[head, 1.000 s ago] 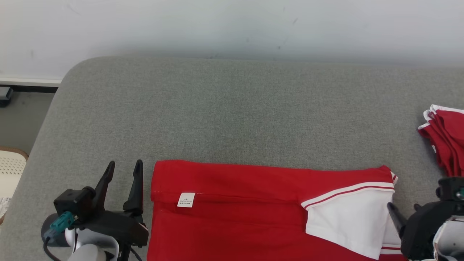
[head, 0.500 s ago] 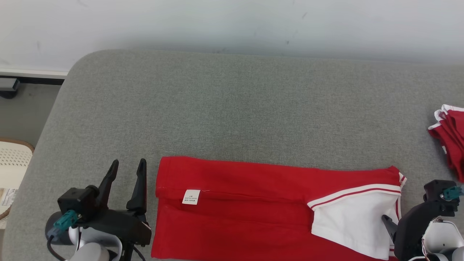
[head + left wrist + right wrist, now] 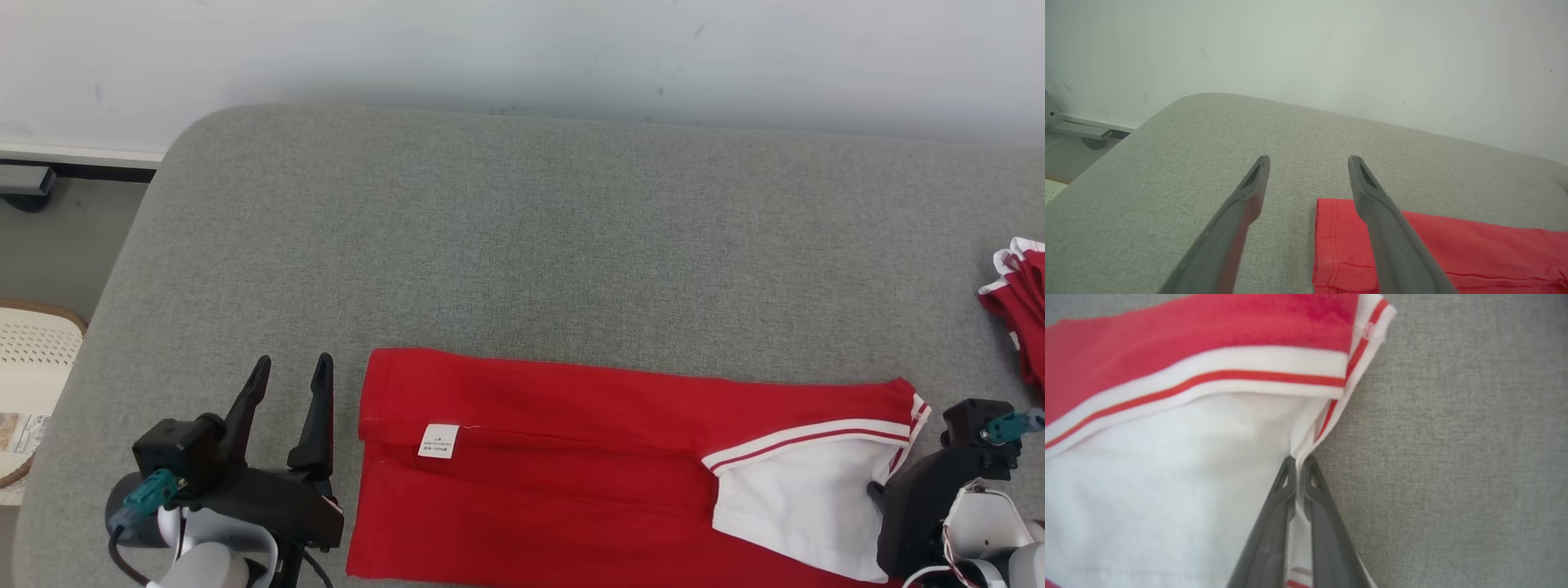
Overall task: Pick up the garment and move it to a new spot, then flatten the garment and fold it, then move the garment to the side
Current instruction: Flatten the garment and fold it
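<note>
The garment (image 3: 555, 457) is a red shirt with a white, red-striped collar part (image 3: 792, 498), lying folded lengthwise along the near edge of the grey cushioned surface (image 3: 571, 245). My right gripper (image 3: 1299, 463) is shut on the white edge of the garment (image 3: 1167, 457) at its right end, cloth pinched between the fingertips; in the head view it sits at the lower right (image 3: 878, 494). My left gripper (image 3: 290, 371) stands open just left of the garment's left hem, holding nothing. In the left wrist view the open fingers (image 3: 1308, 161) hover over the surface beside the red hem (image 3: 1339, 245).
Another red and white garment (image 3: 1016, 314) lies bunched at the right edge of the surface. A pale perforated basket (image 3: 33, 359) stands on the floor at the left. A white wall (image 3: 522, 57) runs behind the surface.
My right gripper has moved in onto the garment's white right edge and shut on it. The head camera has shifted, sliding the scene right. The left gripper stays open in place.
</note>
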`<state>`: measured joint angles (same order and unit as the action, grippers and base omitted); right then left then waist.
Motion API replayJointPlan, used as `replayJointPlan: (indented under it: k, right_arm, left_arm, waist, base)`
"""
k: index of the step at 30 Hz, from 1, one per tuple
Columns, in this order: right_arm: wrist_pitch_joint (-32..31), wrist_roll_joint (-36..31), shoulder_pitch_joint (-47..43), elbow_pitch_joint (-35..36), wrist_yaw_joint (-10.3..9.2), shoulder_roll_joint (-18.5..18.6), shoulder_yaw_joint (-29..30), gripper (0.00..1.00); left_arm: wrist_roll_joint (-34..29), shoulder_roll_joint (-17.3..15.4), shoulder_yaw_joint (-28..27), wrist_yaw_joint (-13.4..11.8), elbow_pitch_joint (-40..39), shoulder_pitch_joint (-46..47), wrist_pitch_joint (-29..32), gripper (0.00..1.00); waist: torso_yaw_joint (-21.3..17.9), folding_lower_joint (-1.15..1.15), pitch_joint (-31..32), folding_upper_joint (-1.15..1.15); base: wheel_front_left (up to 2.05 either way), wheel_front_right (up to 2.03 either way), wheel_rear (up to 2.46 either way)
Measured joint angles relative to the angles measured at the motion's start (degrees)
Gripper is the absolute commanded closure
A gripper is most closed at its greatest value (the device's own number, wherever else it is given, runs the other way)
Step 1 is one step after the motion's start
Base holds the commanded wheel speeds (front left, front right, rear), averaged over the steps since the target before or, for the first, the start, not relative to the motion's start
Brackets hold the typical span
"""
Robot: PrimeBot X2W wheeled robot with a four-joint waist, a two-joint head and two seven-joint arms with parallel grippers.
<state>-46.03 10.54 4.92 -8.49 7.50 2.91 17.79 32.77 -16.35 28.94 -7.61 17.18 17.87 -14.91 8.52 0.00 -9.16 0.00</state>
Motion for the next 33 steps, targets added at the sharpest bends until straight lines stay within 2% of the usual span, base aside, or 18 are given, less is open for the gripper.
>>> replayJointPlan:
  k: [12,23,33]
  right_arm:
    - [0.1,-0.8,0.1,2.2,0.05,-0.2,1.5,1.00]
    - [-5.0,-4.1,-1.6,14.3,0.05,-0.2,7.6,1.00]
    - [-12.3,-6.2,-4.1,26.9,0.05,-0.1,15.5,1.00]
  left_arm:
    - [0.0,-0.3,-0.1,0.1,0.0,0.0,0.0,0.00]
    - [0.0,-0.8,0.0,0.0,-0.5,0.0,0.0,0.00]
    - [0.1,-1.0,-0.1,0.0,-1.1,0.2,0.0,0.00]
  waist:
    - [-0.6,0.00,0.1,0.00]
    - [-1.2,0.00,-0.6,0.00]
    - [-1.7,-0.01,-1.7,0.00]
  base:
    - [0.00,0.00,0.00]
    - [0.00,0.00,0.00]
    - [0.00,0.00,0.00]
